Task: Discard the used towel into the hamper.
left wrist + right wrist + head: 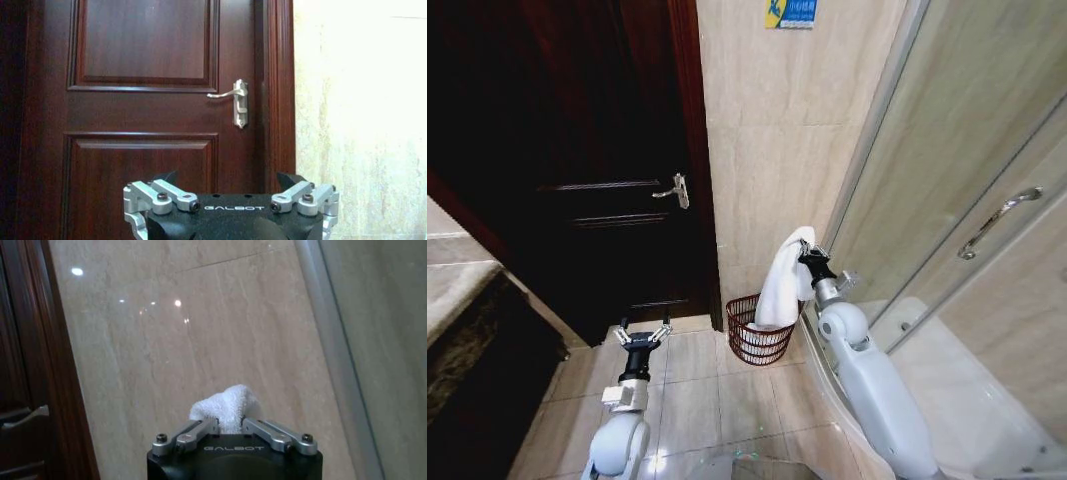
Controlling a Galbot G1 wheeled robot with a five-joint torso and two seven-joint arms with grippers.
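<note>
A white towel (784,283) hangs from my right gripper (806,249), which is shut on its top end; the cloth drapes down so its lower end reaches the rim of the hamper (757,340). The hamper is a round dark red-brown wire basket standing on the tiled floor against the wall, with white cloth lying inside it. In the right wrist view the towel (225,407) bulges out between the closed fingers (193,432) of that gripper (230,427). My left gripper (644,332) stands open and holds nothing, well above the floor in front of the door; its fingers (158,191) are spread wide.
A dark wooden door (597,150) with a metal lever handle (674,190) stands left of the hamper. A glass shower enclosure (967,190) with a bar handle (997,220) rises on the right. A dark counter (467,330) lies at the left edge. Beige floor tiles (707,400) spread between my arms.
</note>
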